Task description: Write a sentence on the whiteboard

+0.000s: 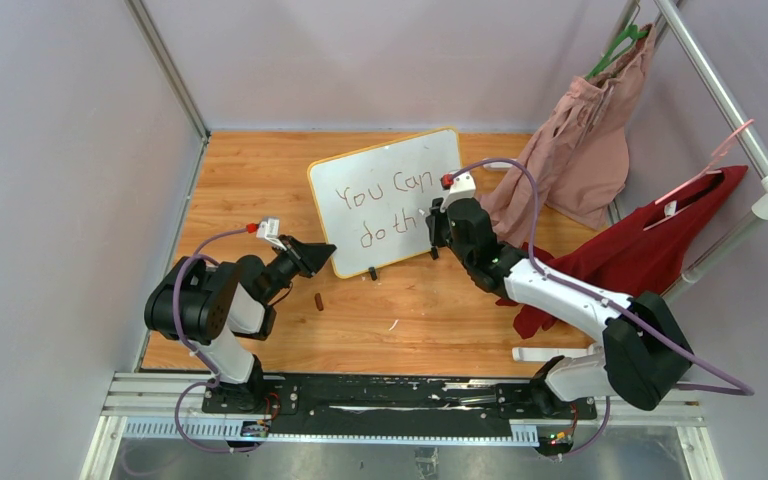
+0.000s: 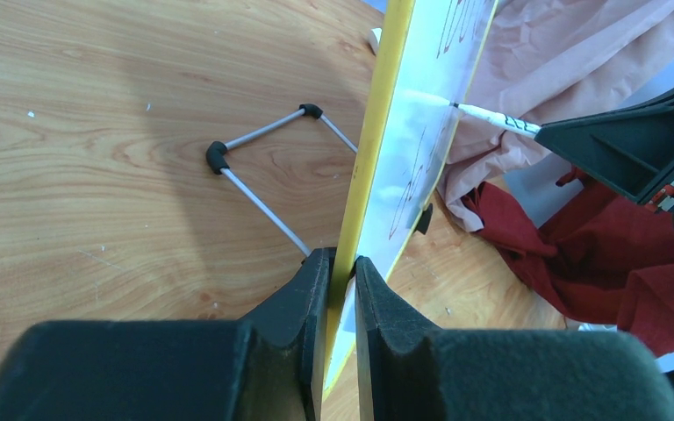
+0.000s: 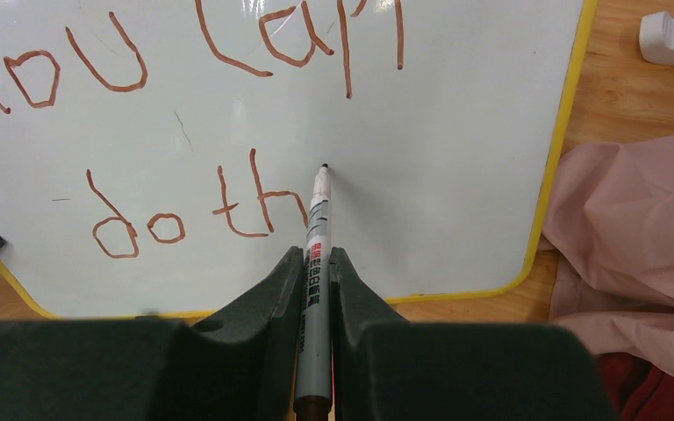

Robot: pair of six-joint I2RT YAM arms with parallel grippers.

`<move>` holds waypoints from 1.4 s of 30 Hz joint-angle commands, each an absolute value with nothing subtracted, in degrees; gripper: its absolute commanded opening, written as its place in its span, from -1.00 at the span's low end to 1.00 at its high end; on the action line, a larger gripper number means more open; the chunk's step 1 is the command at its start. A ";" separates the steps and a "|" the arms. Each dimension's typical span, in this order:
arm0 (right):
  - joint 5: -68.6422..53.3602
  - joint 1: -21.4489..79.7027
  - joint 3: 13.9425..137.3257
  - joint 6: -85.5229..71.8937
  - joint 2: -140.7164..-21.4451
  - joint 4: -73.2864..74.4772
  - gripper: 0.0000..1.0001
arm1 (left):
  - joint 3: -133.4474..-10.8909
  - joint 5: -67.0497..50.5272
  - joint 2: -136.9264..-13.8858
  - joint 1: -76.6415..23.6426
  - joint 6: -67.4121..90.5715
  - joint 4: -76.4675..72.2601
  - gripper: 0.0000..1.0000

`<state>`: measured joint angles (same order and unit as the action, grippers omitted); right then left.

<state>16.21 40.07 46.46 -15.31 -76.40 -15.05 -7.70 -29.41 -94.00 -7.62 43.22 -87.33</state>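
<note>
Marker (image 3: 319,203) on whiteboard (image 3: 456,132) (in right claw (image 3: 316,256))

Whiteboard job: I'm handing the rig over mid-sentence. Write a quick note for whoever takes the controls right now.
Left gripper: shut on the whiteboard at its yellow edge, bracing it.
Right gripper: shut on the marker, tip at the board just right of "th".
Done: the sentence reads "You Can" over "do th".
Left: finish the last word, then lift the marker off.
</note>
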 commanded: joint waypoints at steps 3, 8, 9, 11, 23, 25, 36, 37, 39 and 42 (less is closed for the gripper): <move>16.21 38.88 48.16 -16.09 -77.08 -15.47 -1.00 | -7.28 -28.30 -92.81 -7.65 42.19 -89.98 -1.00; 16.61 38.83 47.59 -16.27 -76.44 -14.69 -1.00 | -7.24 -28.21 -92.72 -7.65 42.19 -89.96 -1.00; 16.74 38.77 47.48 -16.27 -76.19 -14.61 -1.00 | -7.23 -28.21 -92.70 -7.65 42.19 -89.99 -1.00; 17.00 38.72 47.40 -16.24 -75.74 -14.17 -1.00 | -7.27 -28.21 -92.68 -7.65 42.19 -89.98 -1.00; 16.13 38.74 46.17 -16.45 -72.40 -13.66 -1.00 | -7.29 -28.21 -92.70 -7.65 42.23 -89.99 -1.00; 15.19 38.78 45.91 -16.51 -71.53 -13.59 -1.00 | -7.28 -28.21 -92.72 -7.65 42.26 -89.99 -1.00; 13.55 38.90 44.12 -17.14 -71.56 -11.89 -1.00 | -7.23 -28.21 -92.64 -7.65 42.26 -89.93 -1.00; 13.47 38.92 44.14 -17.20 -71.81 -11.73 -1.00 | -7.23 -28.21 -92.63 -7.65 42.20 -89.99 -1.00; 13.30 38.86 44.36 -17.22 -72.33 -11.53 -1.00 | -7.24 -28.21 -92.71 -7.65 42.19 -89.96 -1.00; 13.28 38.88 44.68 -17.37 -72.95 -11.43 -1.00 | -7.27 -28.21 -92.72 -7.65 42.19 -89.99 -1.00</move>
<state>13.69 39.48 44.69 -16.53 -72.25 -11.94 -7.60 -29.41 -93.58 -7.64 43.22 -87.31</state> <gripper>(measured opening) 0.174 0.185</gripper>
